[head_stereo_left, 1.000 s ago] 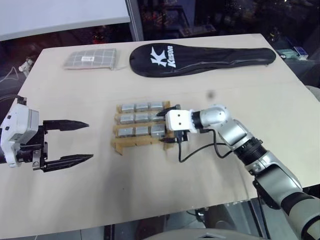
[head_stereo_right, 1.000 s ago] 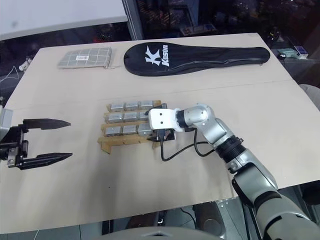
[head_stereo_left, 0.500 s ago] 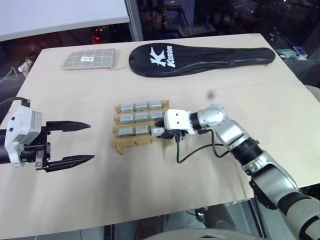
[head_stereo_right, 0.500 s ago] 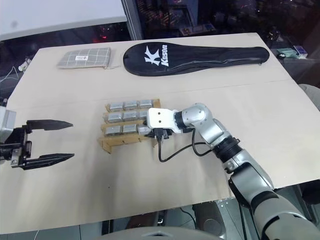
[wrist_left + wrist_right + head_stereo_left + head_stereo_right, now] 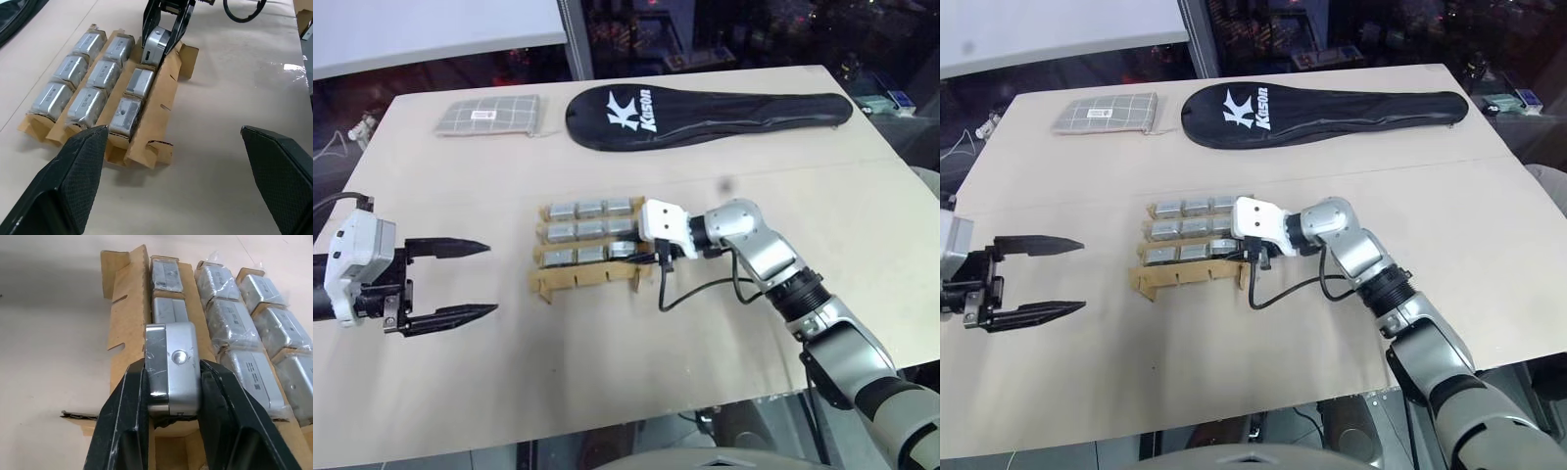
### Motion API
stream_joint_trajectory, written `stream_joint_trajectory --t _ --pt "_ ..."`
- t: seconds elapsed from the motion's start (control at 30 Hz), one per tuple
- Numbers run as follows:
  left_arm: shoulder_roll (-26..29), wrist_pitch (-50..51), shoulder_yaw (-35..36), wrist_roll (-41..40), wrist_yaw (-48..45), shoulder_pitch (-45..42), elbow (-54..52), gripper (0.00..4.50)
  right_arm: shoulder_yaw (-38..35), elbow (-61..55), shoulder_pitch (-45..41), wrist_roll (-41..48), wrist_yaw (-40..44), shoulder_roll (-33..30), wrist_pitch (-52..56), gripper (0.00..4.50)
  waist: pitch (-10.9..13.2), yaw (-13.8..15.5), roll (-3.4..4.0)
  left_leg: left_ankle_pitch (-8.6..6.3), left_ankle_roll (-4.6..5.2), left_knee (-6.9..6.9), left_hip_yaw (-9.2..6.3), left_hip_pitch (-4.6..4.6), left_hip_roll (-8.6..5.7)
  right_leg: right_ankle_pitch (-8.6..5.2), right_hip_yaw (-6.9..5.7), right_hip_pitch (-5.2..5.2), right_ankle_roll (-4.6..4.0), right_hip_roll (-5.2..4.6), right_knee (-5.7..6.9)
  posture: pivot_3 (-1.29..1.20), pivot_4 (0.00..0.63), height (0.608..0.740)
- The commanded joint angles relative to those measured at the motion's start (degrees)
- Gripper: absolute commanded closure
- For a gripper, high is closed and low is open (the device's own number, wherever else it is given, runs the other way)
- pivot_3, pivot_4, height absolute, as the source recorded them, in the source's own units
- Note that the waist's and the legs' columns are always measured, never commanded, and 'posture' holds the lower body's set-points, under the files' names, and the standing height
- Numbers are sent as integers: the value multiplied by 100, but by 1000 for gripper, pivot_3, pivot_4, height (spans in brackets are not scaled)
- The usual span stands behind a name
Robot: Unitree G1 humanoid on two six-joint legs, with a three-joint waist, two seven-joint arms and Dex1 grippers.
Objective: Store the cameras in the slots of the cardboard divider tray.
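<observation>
The cardboard divider tray (image 5: pixel 587 280) lies mid-table, with several silver-grey cameras (image 5: pixel 590 231) filling its three rows. My right gripper (image 5: pixel 172 382) reaches in from the right and is shut on the camera (image 5: pixel 172 363) at the right end of the nearest row. That camera (image 5: pixel 155 46) sits slightly tilted in its slot between the two black fingers (image 5: pixel 149 19). Far to the left of the tray, my left gripper (image 5: pixel 491 278) is open with nothing in it, pointing toward the tray.
A black racket cover (image 5: pixel 705 110) and a grey checked pouch (image 5: pixel 491 115) lie along the table's far side. A black cable (image 5: pixel 705 292) loops from my right wrist onto the table just right of the tray.
My right gripper has shut on the end camera of the nearest row, and its wrist has rolled a little. The left gripper has stayed where it was.
</observation>
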Motion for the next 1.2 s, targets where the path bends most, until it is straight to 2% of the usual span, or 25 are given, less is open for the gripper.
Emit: stream_joint_trajectory --t 0.03,0.07,0.2,0.23,0.6,0.77,1.0,1.1,1.2 --pt "18 -96 85 -36 -39 -19 11 0 -138 -255 -49 141 26 41 12 2593 0 0 0 0 0 0 0 0 0 0 0 0 0 0 0 0 150 740" --pt "17 -96 84 -37 -40 -17 10 0 -141 -264 -45 141 26 41 4 2287 0 0 0 0 0 0 0 0 0 0 0 0 0 0 0 0 150 740" --pt "19 -105 85 -32 -43 -9 12 0 -156 -254 -40 131 -34 69 27 258 0 -1 0 0 0 0 0 0 0 0 0 0 0 0 1 0 150 740" --pt "20 -107 85 -28 -43 -7 13 0 -145 -230 -50 107 -41 71 21 65 0 -1 0 0 0 0 0 0 0 0 0 0 0 0 1 0 150 740" --pt "20 -72 53 -53 1 -58 -23 0 -125 4 -152 -78 -57 41 -188 65 0 -2 0 0 0 0 1 1 0 0 0 0 0 1 1 0 150 740" --pt "-1 -25 26 -89 25 -53 -81 0 -337 -310 -91 127 41 -125 43 65 0 4 0 0 0 1 0 0 0 0 0 0 0 0 1 0 150 740" --pt "-475 202 -63 -324 525 -75 -320 0 -1251 -2046 812 1444 405 -1036 1224 65 -1 31 -1 -4 7 1 -5 -6 -3 0 -6 0 1 -11 -5 0 150 740" --pt "-900 347 21 -559 852 127 -596 0 -1846 -2631 1526 1962 540 -1690 1530 65 0 45 0 -13 22 1 -4 -6 -2 0 -5 1 1 -29 -5 0 150 740" --pt "-1230 139 11 -333 1120 495 -708 0 -2448 -2922 2305 2433 678 -2162 1496 65 -1 52 -1 -15 25 1 -1 -3 -2 0 -3 6 2 -32 -8 0 150 740"
